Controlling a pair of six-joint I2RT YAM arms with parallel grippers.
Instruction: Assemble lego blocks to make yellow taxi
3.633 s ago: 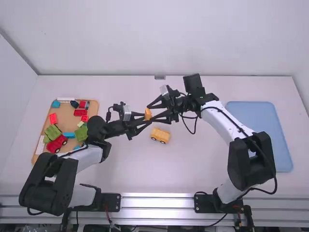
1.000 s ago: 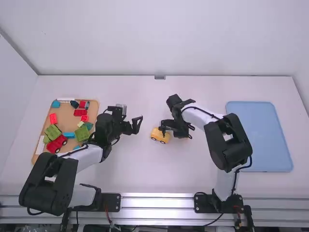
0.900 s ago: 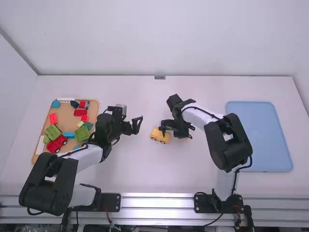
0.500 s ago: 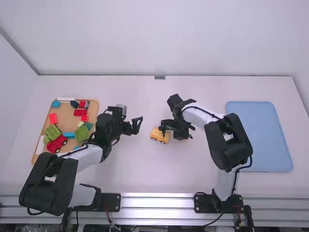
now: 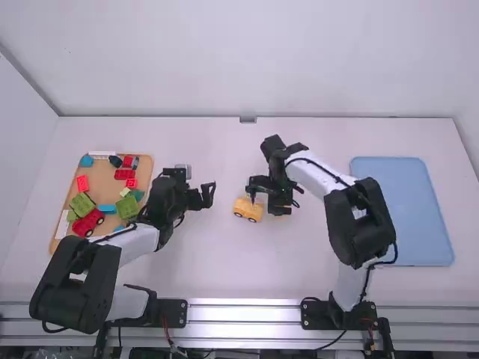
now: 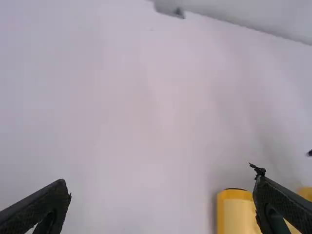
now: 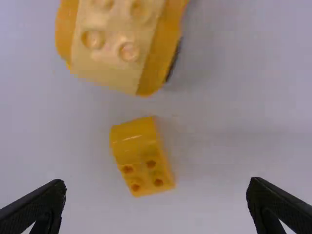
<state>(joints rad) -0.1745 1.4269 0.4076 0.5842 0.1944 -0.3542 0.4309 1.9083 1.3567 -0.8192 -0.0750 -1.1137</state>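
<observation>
White table [image 5: 224, 273]. Over it, right tool [image 5: 266, 202] and left tool [image 5: 210, 195], both released, fingers spread. Yellow toy car [image 5: 248, 210] on the table, near the right tool. Small yellow block [image 7: 142, 156] beside the car, below the right tool, between its parted fingers.

The left gripper [image 5: 209, 194] and right gripper [image 5: 266, 204], meeting at 1 yellow block [image 7: 140, 156] mid-frame before, are apart; the block now lies on the table [image 5: 224, 277].
</observation>
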